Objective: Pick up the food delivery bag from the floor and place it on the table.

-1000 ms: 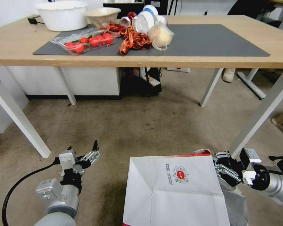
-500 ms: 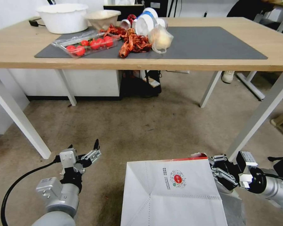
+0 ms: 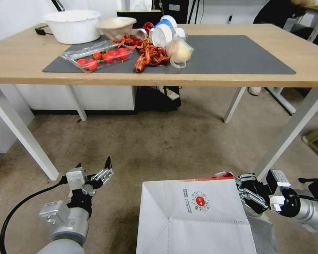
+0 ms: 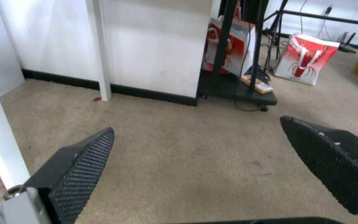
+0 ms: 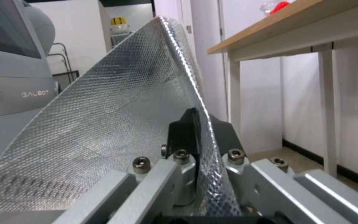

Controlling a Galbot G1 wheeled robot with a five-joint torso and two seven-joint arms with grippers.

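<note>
The food delivery bag [image 3: 196,218], clamped at its foil-lined rim by the right tool [image 3: 244,194], hung near the floor [image 3: 159,144] short of the surface's [image 3: 21,67] front edge, barely shifted from a second before, while the left tool [image 3: 101,168] waited agape.

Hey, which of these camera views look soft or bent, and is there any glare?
Head view: straight table legs lean inward toward the bottom, so wide-angle distortion. Left wrist view: soft overall, but left gripper fingers fairly sharp. Right wrist view: foil lining of the food delivery bag catches bright light.
</note>
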